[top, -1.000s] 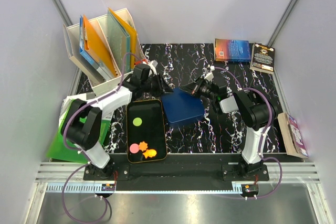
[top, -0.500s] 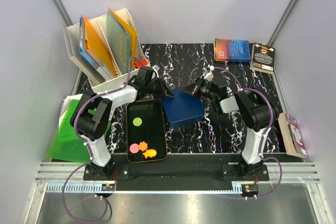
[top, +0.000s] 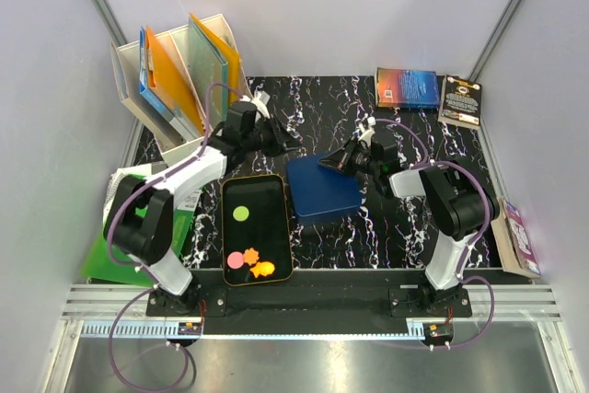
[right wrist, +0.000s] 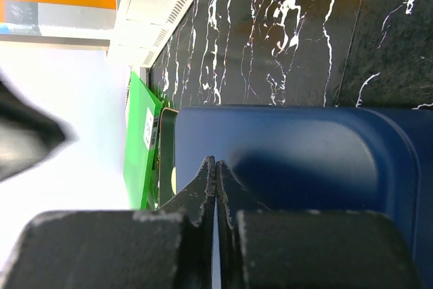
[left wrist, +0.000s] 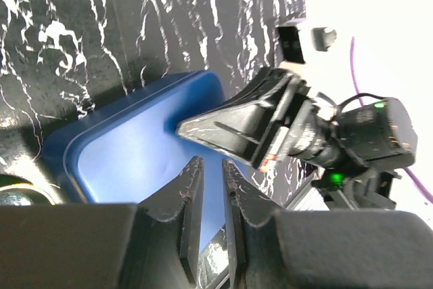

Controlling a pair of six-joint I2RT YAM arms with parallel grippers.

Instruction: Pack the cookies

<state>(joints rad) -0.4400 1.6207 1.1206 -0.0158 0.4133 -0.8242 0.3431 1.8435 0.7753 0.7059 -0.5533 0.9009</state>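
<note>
A black tray with an orange rim (top: 226,227) lies at the front left. In it are the cookies: a green one (top: 241,213), a pink one (top: 235,260) and two orange ones (top: 257,264). A dark blue lid (top: 320,192) lies flat to the right of the tray and also shows in the left wrist view (left wrist: 128,160) and the right wrist view (right wrist: 304,160). My left gripper (top: 287,143) (left wrist: 211,162) hovers behind the lid's far left corner, slightly open and empty. My right gripper (top: 329,162) (right wrist: 215,160) is shut, with its tip over the lid's far edge.
A white file holder with folders (top: 179,80) stands at the back left. A green book (top: 115,236) lies left of the tray. Two books (top: 407,87) (top: 460,100) lie at the back right. Another book (top: 515,236) lies at the right edge.
My left gripper has pulled back and away from the blue lid. The lid now lies flatter and a little squarer to the tray. My right gripper has shifted slightly over the lid.
</note>
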